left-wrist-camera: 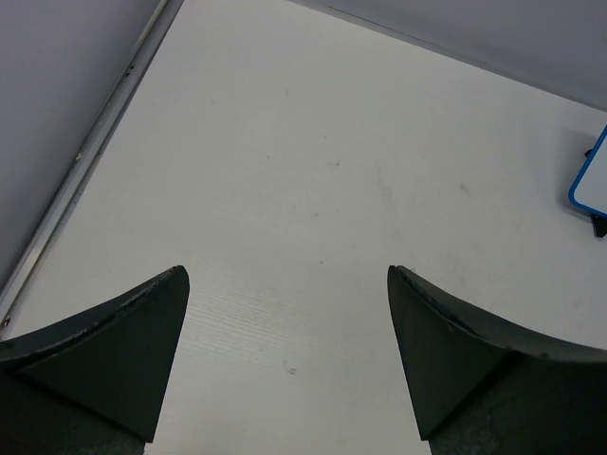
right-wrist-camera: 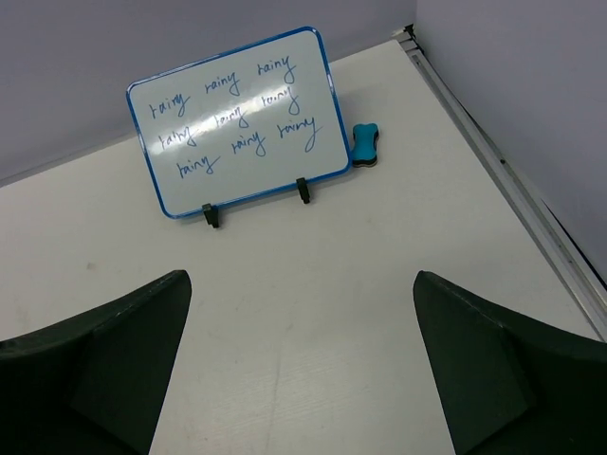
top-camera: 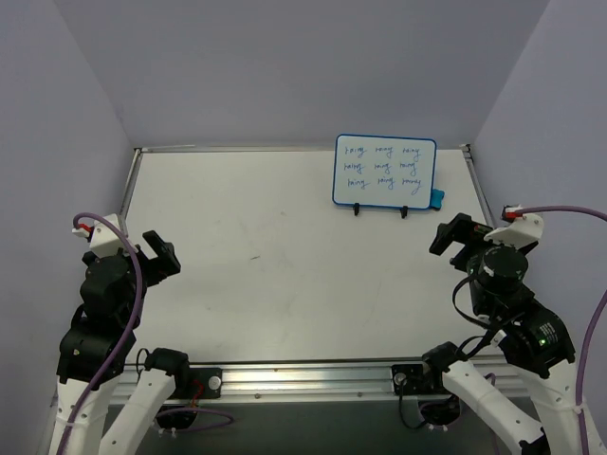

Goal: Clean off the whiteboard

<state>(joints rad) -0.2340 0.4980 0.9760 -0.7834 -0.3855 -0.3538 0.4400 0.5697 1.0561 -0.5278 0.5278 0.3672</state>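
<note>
My right gripper [right-wrist-camera: 302, 277] is spread wide and pinching nothing, with bare table [right-wrist-camera: 313, 322] below it. My left gripper [left-wrist-camera: 287, 275] is splayed just as wide, empty too. From my right wrist, the whiteboard [right-wrist-camera: 237, 123] stands propped at 11 o'clock, carrying three rows of blue writing. The eraser [right-wrist-camera: 365, 144] sits just beside its 4 o'clock corner.

You have a whiteboard [right-wrist-camera: 237, 118] with a smooth, glossy white face and a shiny blue plastic frame. Your surface [left-wrist-camera: 285, 171] is matt white, faintly grained and speckled, edged by a dull metal rail [right-wrist-camera: 503, 171]. The left end effector [left-wrist-camera: 287, 284] and right end effector [right-wrist-camera: 302, 284] look matt black, with dusty, scuffed edges
</note>
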